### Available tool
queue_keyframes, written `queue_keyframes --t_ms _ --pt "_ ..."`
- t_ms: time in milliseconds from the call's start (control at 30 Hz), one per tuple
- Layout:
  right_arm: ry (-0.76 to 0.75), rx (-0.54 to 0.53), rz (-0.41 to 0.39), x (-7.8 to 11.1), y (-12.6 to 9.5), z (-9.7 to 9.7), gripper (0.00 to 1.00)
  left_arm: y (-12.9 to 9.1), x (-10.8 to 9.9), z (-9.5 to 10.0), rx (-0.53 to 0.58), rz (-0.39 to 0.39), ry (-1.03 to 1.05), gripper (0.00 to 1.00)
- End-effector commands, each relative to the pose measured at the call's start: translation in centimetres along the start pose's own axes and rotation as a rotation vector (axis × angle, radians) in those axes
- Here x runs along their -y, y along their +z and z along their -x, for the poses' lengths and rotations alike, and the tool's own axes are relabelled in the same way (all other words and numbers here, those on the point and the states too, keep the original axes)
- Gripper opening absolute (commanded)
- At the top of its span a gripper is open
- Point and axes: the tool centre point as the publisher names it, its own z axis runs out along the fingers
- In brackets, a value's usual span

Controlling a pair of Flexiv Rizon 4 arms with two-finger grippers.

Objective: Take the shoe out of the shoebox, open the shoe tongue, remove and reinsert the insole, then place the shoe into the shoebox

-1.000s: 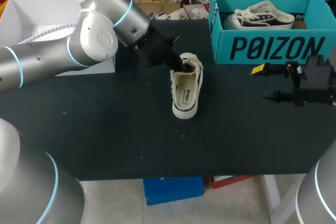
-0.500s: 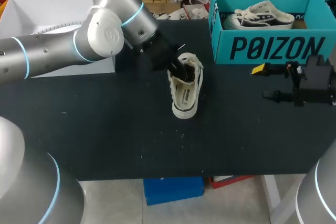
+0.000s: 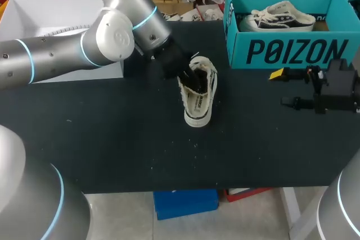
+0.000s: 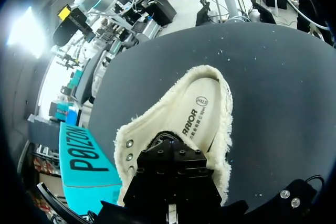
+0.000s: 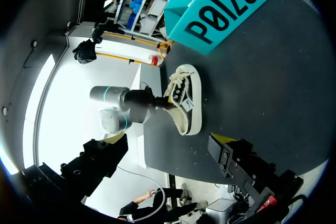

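Since 1 s ago, the left gripper [image 3: 193, 78] has pushed deeper into the cream shoe [image 3: 198, 104] on the black table [image 3: 112, 139]; whether it grips anything cannot be told. The right gripper [image 3: 281, 88] hovers, jaws spread wide, beside the teal shoebox [image 3: 287, 51], which holds 1 other shoe [image 3: 281, 18].

Left arm [image 3: 115, 35] blocks the shoe [image 3: 198, 107] opening; bare table [image 3: 112, 139] lies open around it.

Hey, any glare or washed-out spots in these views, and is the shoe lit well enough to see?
Head view: even light; the pale shoe stands out on the dark table. Left wrist view: a blown-out bright patch off the table; shoe evenly lit. Right wrist view: a big washed-out white area beside the table; shoe readable.
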Motion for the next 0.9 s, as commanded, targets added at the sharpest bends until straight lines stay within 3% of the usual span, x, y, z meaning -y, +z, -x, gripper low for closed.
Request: queue_keyframes --t_ms 33,267,600,900 --pt "0.001 0.002 0.0 0.0 0.0 0.0 1.0 0.3 -0.3 0.1 -0.008 -0.005 0.006 0.0" --pt "0.001 0.002 0.0 0.0 0.0 0.0 1.0 0.3 -0.2 -0.3 -0.021 -0.005 0.007 0.0" --pt "0.001 0.002 0.0 0.0 0.0 0.0 1.0 -3.1 -1.8 2.6 0.136 0.151 0.156 0.0" --pt "0.001 0.002 0.0 0.0 0.0 0.0 1.0 -0.7 -2.6 3.5 0.098 0.134 0.195 0.0"
